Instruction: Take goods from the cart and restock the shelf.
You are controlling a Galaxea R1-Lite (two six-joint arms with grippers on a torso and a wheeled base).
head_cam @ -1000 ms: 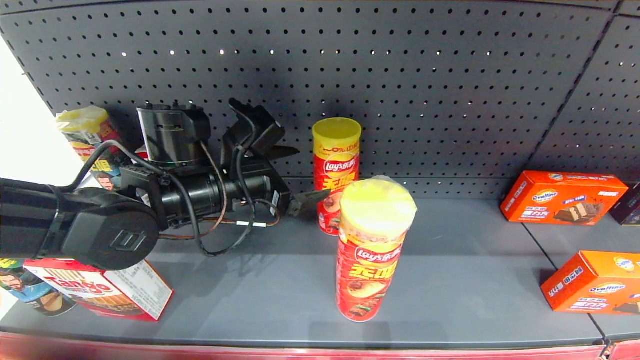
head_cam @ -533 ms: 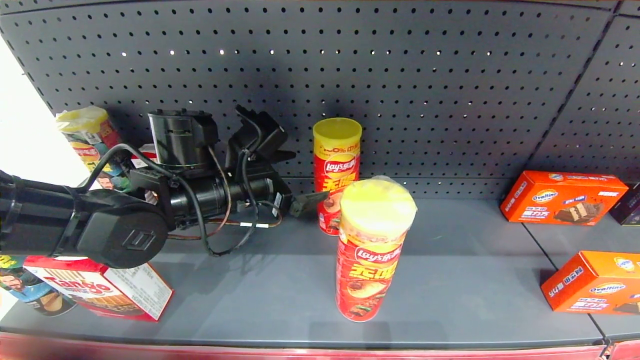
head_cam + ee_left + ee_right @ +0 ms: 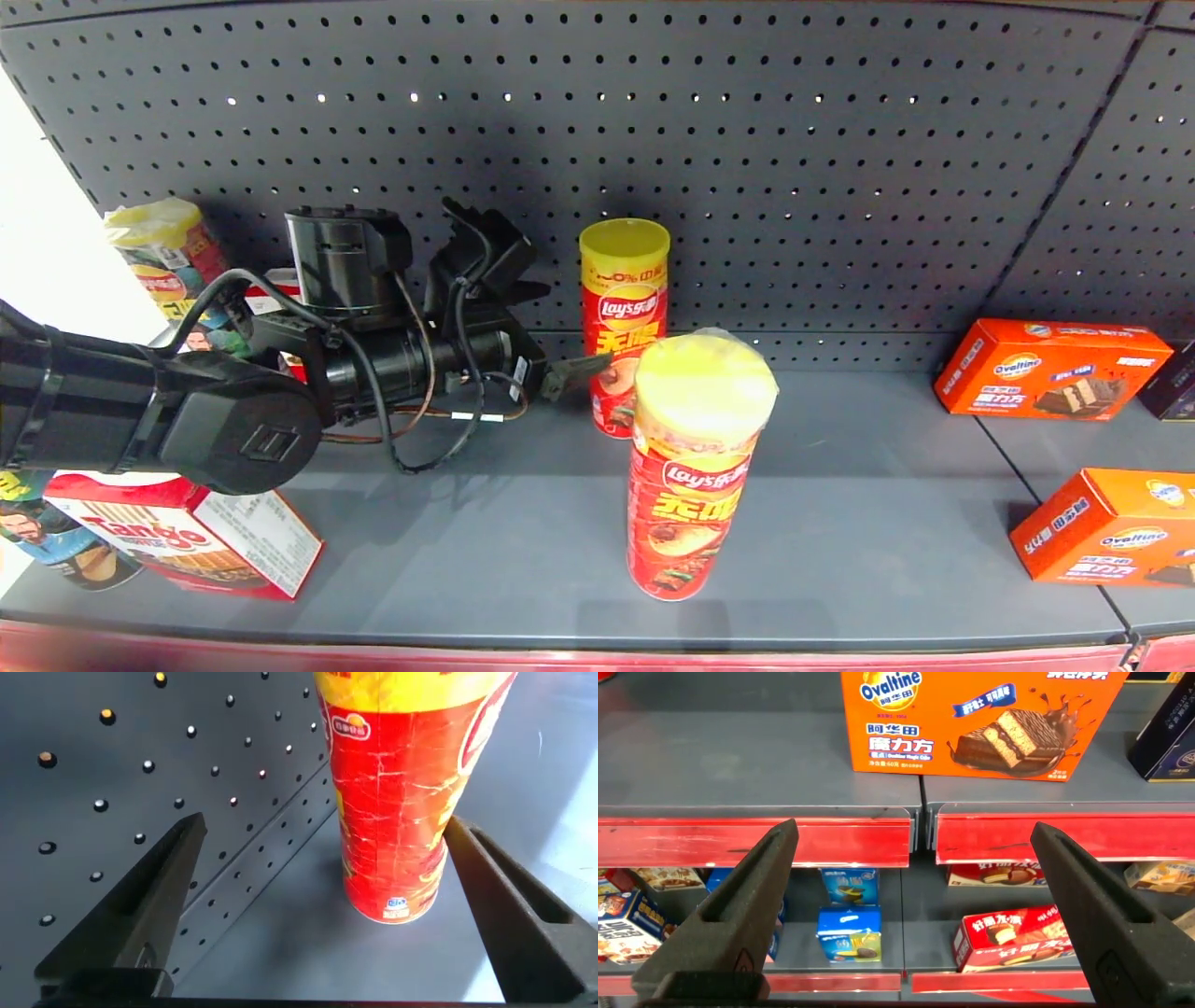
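Note:
Two red chip cans with yellow lids stand upright on the grey shelf (image 3: pixel 887 523). One can is near the front (image 3: pixel 695 467). The rear can (image 3: pixel 624 322) stands by the perforated back panel. My left gripper (image 3: pixel 574 325) reaches in from the left at the rear can's lower half. It is open, one finger in front of the can and the other toward the panel. In the left wrist view the rear can (image 3: pixel 402 812) rises just beyond the spread left gripper (image 3: pixel 325 829), its base between the tips. My right gripper (image 3: pixel 915 829) hangs open and empty before the lower shelf fronts.
Orange chocolate boxes lie at the right (image 3: pixel 1050 367) (image 3: pixel 1111 527). A red biscuit box (image 3: pixel 187 541) and other cans (image 3: pixel 163 247) crowd the left end. Red price rails (image 3: pixel 831 840) and stocked lower shelves show in the right wrist view. An orange box (image 3: pixel 980 719) sits above them.
My left arm has edged to the right and a little toward the back panel. The rear can has shifted slightly to the left. The front can has stayed put.

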